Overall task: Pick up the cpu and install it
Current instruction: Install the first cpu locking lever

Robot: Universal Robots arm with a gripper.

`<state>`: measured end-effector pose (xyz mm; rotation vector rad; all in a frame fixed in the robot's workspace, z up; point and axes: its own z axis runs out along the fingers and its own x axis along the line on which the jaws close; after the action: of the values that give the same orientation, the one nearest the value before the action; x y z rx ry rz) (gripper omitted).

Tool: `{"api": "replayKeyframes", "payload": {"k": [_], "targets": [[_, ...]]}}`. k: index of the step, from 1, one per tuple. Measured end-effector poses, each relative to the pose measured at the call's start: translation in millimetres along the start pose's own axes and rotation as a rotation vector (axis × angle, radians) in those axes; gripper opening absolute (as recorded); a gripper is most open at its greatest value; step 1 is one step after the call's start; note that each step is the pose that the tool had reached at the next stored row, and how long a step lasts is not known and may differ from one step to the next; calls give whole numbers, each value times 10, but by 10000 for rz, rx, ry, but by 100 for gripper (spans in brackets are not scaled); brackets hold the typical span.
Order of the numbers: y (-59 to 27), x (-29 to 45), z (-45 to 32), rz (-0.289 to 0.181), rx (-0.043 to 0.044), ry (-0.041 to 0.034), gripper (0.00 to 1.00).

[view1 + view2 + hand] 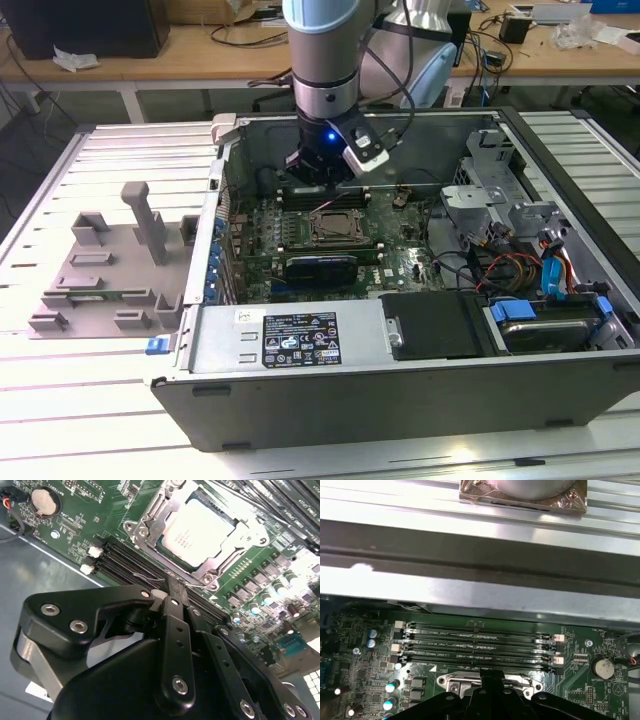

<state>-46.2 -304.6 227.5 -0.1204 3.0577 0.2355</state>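
Black pincer (172, 592) linkage looms closest in the second wrist view, its fingers drawn together to a narrow tip with nothing between them, hovering over the memory slots (130, 562) of the green motherboard (80, 510). Just beyond that tip, apart from it, the cpu (197, 532) lies flat in its socket (150, 527), the metal frame around it. Farther off sits a coin battery (42, 502). In the exterior view the arm (325, 60) reaches down into the open computer case (400, 380) on the slatted tabletop (100, 420); a grey plastic tray (100, 275) with upright blocks stands at the exterior view's left.
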Motion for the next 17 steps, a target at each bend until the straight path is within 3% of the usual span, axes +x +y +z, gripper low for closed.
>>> {"api": "replayKeyframes", "payload": {"k": [5, 9, 12, 15, 17], "targets": [[-8, -70, 45, 110, 11, -15, 11], [-10, -70, 61, 521, 46, -77, 11], [-9, -70, 62, 543, 48, -81, 11], [-11, -44, 87, 525, 59, -193, 11], [-13, -19, 113, 505, 80, -308, 11]]}}
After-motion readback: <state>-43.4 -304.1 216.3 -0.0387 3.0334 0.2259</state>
